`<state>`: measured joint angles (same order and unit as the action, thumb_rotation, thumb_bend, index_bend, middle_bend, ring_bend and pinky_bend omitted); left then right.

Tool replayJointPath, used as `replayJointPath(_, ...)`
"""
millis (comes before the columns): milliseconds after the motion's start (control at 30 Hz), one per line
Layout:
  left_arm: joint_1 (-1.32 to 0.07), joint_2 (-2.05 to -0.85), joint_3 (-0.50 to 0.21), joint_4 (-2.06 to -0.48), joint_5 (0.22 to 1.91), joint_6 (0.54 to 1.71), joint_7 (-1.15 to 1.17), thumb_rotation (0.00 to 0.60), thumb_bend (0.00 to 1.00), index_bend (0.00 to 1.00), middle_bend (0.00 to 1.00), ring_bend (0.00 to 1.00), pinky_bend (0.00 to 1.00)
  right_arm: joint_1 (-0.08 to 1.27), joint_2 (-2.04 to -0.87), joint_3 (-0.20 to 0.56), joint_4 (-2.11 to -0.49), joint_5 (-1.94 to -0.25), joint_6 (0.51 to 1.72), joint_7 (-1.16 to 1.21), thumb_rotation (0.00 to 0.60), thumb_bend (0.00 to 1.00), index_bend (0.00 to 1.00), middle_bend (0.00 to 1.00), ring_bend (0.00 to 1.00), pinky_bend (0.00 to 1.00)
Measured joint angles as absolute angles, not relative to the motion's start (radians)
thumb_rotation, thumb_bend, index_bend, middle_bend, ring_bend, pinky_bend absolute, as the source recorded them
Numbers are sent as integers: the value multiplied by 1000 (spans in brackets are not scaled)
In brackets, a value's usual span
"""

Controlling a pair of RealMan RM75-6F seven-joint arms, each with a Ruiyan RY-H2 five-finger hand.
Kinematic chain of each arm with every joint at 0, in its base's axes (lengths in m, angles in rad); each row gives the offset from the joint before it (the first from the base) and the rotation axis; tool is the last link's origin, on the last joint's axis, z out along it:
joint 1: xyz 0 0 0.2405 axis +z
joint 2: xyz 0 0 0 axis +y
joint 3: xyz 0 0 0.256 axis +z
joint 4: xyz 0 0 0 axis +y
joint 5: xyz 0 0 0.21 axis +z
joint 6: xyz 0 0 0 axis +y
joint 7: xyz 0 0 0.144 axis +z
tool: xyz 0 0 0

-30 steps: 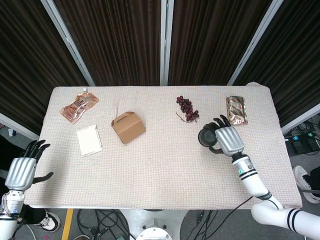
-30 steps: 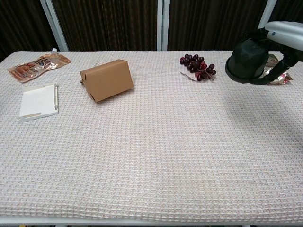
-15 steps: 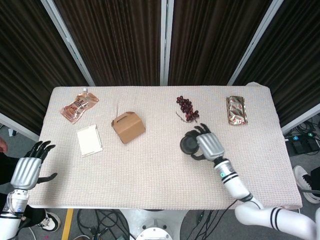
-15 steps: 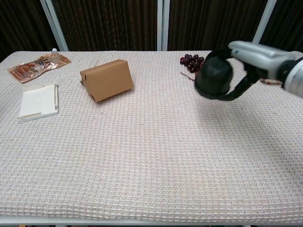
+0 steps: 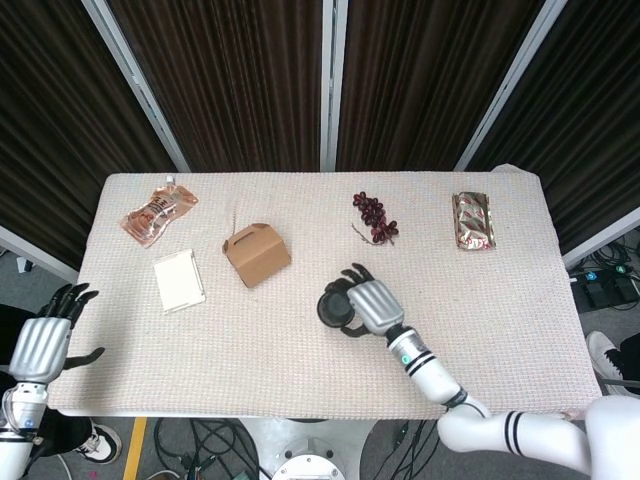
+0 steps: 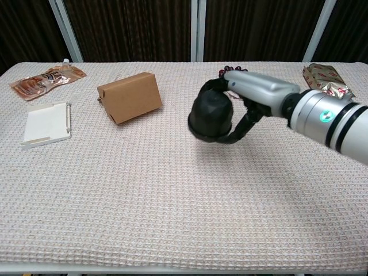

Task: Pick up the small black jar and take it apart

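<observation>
Here, at the far lower left of the head view, the left robot hand [image 5: 42,345] hangs off the edge of the bench [image 5: 300,380], its dark fingers spread apart and holding nothing; the chest view does not show it. In the upper left of the bench lies a reddish snack pouch [image 5: 158,212], and just below it a flat white box [image 5: 179,280]. To the right of these stands a small brown cardboard box [image 5: 256,254] with a handle on top, which in the chest view sits left of centre, tilted a little.

Near the middle of the frame, slightly right and low in the head view, the black jar [image 5: 334,307] is gripped by the right robot hand [image 5: 368,303]. In the chest view the jar [image 6: 211,117] is held above the cloth, its wider end tipped down toward the camera, with the silver back of the hand to its upper right and dark fingers [image 6: 240,127] curled under its right side. The jar looks whole, lid and body together.

Behind the hand, toward the upper middle right of the bench, lies a bunch of dark grapes [image 5: 374,217], mostly hidden by the hand in the chest view. In the upper right rests a shiny brown-and-gold packet [image 5: 473,221], well apart from everything else.
</observation>
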<state>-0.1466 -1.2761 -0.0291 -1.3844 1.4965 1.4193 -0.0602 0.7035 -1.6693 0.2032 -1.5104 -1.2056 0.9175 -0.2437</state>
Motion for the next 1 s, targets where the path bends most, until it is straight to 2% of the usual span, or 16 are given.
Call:
replayJointPath(100,-157,-1290,-27,-1377,1510,1412,-63,600,23,165,107,76,307,683,-1679,202,-1515,-1197,943,-243,600,171,368,432,113,0)
replayJointPath(167,-159,-1295,-24,-1374,1514,1411,-60,600,23,165,107,76,307,659,-1626,200,-1523,-1194,969,-234,600,171,368,432,113,0)
replayJointPath(367,-158,-1294,-24,-1377,1510,1412,-57,600,23,165,107,76,307,552,-1316,194,-1547,-1194,1083,-177,600,171,368,432,113,0)
replayJointPath(433,-157,-1293,-24,-1378,1511,1414,-58,600,24,165,107,76,307,516,-1236,191,-1551,-1195,1114,-154,600,171,368,432,113,0)
replayJointPath(500,-156,-1293,-23,-1378,1512,1417,-59,600,24,165,106,76,307,506,-1205,187,-1554,-1197,1119,-145,600,171,367,432,113,0)
replayJointPath(600,-152,-1293,-21,-1377,1510,1420,-60,600,24,165,106,76,307,518,-1229,181,-1557,-1205,1096,-146,600,171,367,432,113,0)
replayJointPath(867,-143,-1288,-23,-1377,1501,1428,-59,600,23,165,107,76,307,655,-1482,178,-1567,-1254,990,-229,600,172,368,433,114,0)
replayJointPath(1000,-148,-1293,-22,-1367,1502,1417,-68,600,23,165,107,76,307,649,-1478,183,-1571,-1253,1024,-250,600,171,368,434,113,0)
